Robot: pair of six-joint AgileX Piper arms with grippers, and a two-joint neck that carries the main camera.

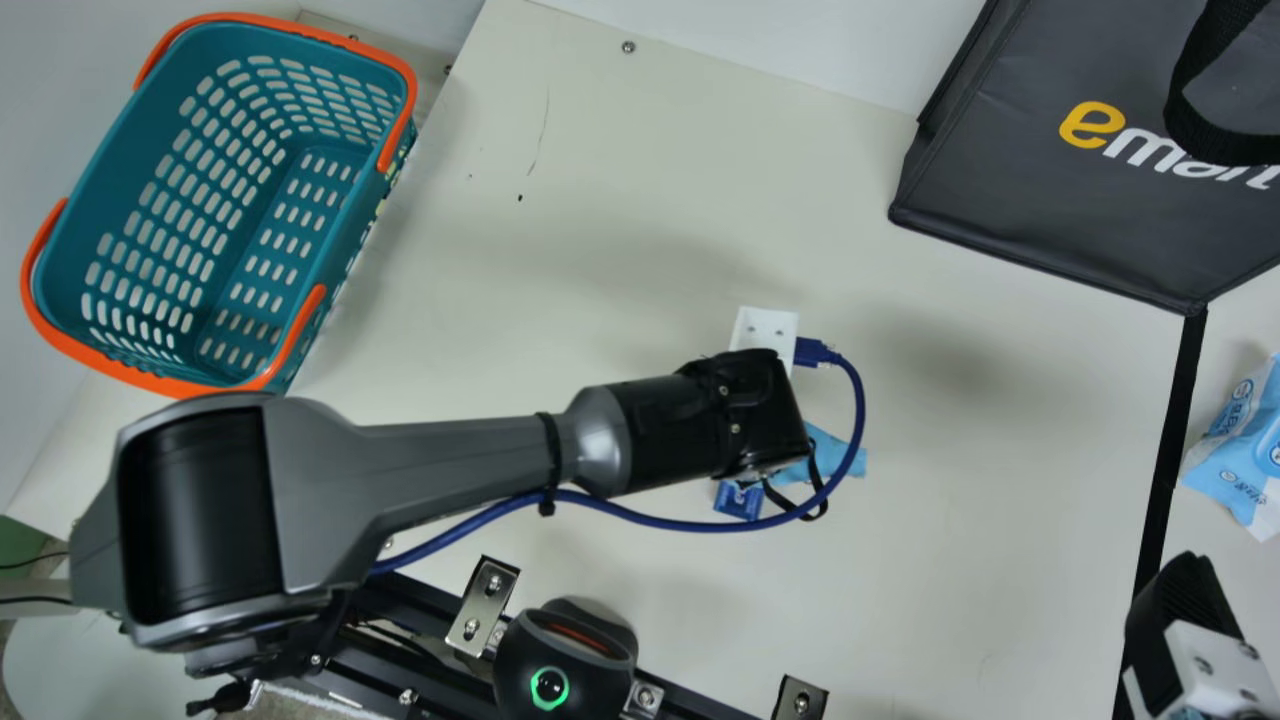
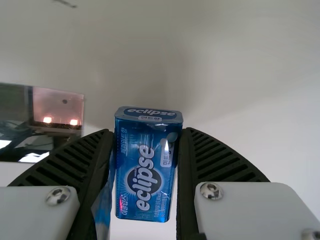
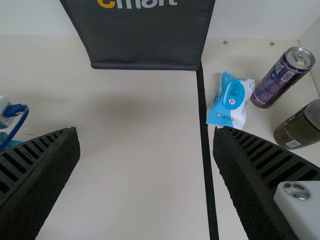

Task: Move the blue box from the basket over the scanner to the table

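Observation:
In the main view my left gripper (image 1: 750,415) is over the middle of the table, its fingertips hidden; a corner of the blue box (image 1: 738,501) peeks out below it. Up close, the left wrist view has the blue box (image 2: 146,172) pinched between both ribbed fingers of my left gripper (image 2: 146,165). The scanner (image 1: 565,660), with a green ring light, is at the main view's bottom edge. The teal basket (image 1: 345,215) with orange handles is at upper left. My right gripper (image 1: 1185,610) is at lower right; in its wrist view this gripper (image 3: 146,155) stands wide apart, holding nothing.
A black bag (image 1: 1040,200) stands at upper right. Beyond the black strip (image 3: 205,150) are a light-blue packet (image 3: 232,100), a purple can (image 3: 280,77) and a dark jar (image 3: 302,125). A blue cable (image 1: 650,518) hangs along my left arm. Metal brackets (image 1: 483,605) flank the scanner.

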